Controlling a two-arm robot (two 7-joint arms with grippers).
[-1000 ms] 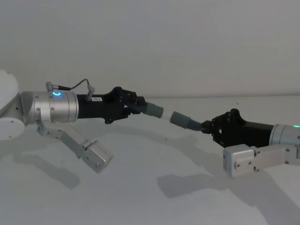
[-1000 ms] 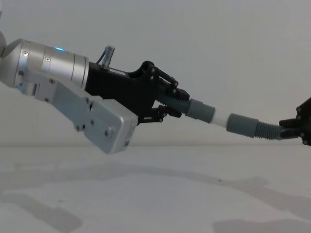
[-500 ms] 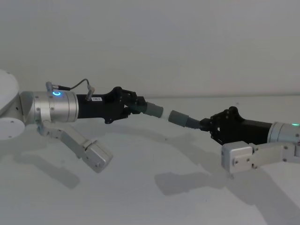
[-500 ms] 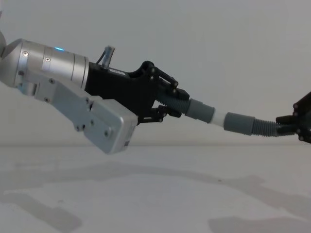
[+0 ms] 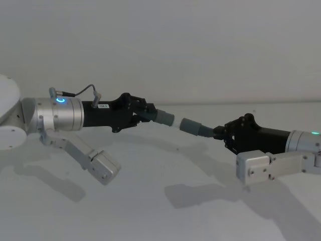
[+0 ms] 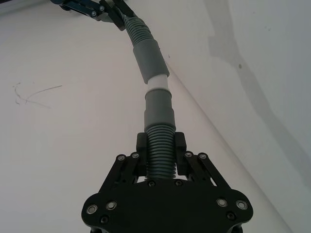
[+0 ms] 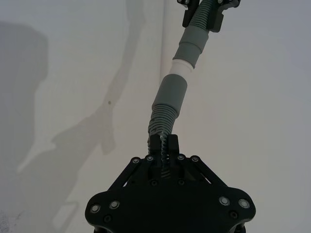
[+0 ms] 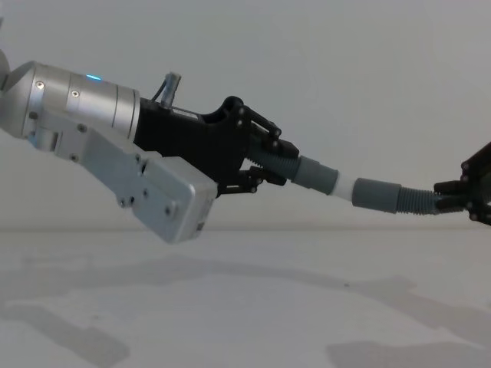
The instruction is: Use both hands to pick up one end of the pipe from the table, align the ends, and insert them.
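1. You have both hose pieces lifted clear of the matte white table point(image 5: 150, 211), meeting end to end above its middle – dark grey ribbed tube, smooth cuffs.
2. Your left gripper point(image 5: 143, 112) pinches the ribs of the left hose piece point(image 6: 158, 145); its cuff carries the narrow white tip point(image 6: 157, 83).
3. Your right gripper point(image 5: 219, 133) clamps the right hose piece point(image 7: 163, 121) on its ribbing.
4. The wrist views show the white tip point(image 7: 181, 66) entering the other cuff with a white band still exposed – the chest view shows that band point(image 8: 344, 188) from the side.
5. In the chest view your right gripper point(image 8: 453, 198) is cut off at the edge.
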